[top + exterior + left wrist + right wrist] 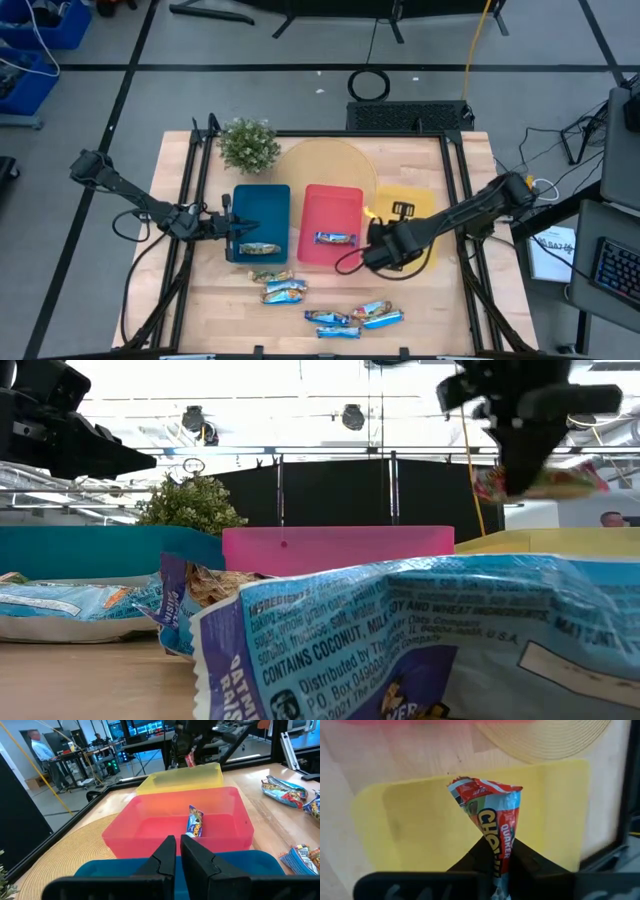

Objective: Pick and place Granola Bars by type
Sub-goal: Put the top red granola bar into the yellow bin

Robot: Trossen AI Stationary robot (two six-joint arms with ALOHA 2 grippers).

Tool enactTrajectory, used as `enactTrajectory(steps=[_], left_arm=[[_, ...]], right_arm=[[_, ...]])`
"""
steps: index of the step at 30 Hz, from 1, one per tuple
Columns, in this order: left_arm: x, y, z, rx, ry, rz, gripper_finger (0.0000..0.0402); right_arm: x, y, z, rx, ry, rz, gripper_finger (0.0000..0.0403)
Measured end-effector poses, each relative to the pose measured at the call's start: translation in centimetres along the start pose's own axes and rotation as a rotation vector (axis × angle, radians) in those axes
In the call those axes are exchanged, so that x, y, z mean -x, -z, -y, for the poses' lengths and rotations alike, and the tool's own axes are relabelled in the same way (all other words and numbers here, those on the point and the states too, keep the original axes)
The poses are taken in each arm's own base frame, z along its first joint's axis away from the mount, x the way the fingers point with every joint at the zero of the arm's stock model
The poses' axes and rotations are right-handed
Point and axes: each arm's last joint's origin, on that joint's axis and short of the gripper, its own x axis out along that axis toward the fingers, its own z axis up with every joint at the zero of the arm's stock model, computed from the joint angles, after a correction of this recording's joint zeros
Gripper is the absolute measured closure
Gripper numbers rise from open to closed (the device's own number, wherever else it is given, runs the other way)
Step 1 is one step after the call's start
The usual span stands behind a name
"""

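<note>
My right gripper (499, 847) hangs over the yellow tray (410, 820), shut on a granola bar with a red-orange wrapper (490, 815). In the low view the same bar (545, 480) shows under that gripper (525, 430). My left gripper (179, 855) is shut and holds nothing; it stands level at the blue tray's (262, 215) left edge. One bar (260, 248) lies in the blue tray. Another (196, 822) lies in the red tray (330, 222). Several more bars (285, 290) (380, 315) lie on the table near its front edge. My right gripper pinches one end of the red-orange bar's wrapper (501, 851) between its two fingers. The fingers come steeply from above. The rest of the bar sticks out past the fingertips and hangs clear above the yellow tray's floor.
A small potted plant (248, 145) stands at the far left of the table. A round woven mat (320, 165) lies behind and partly under the trays. The three trays sit side by side mid-table. People work at desks in the room beyond.
</note>
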Motion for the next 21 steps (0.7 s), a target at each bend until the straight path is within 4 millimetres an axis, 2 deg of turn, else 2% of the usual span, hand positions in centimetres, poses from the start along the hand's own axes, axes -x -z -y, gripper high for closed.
enactTrajectory(steps=[6,12,21], left_arm=[[0.0,0.0,0.0,0.0,0.0,0.0,0.0366],[0.0,0.0,0.0,-0.004,-0.001,0.001,0.0366],[0.0,0.0,0.0,0.004,-0.002,0.004,0.0366]], right_arm=[[-2.6,2.1,-0.1,-0.065,-0.158,0.079,0.0393],[-4.7,3.7,-0.2,-0.119,-0.174,0.01,0.0378],[-5.7,4.2,-0.4,-0.119,-0.186,-0.019,0.0394]])
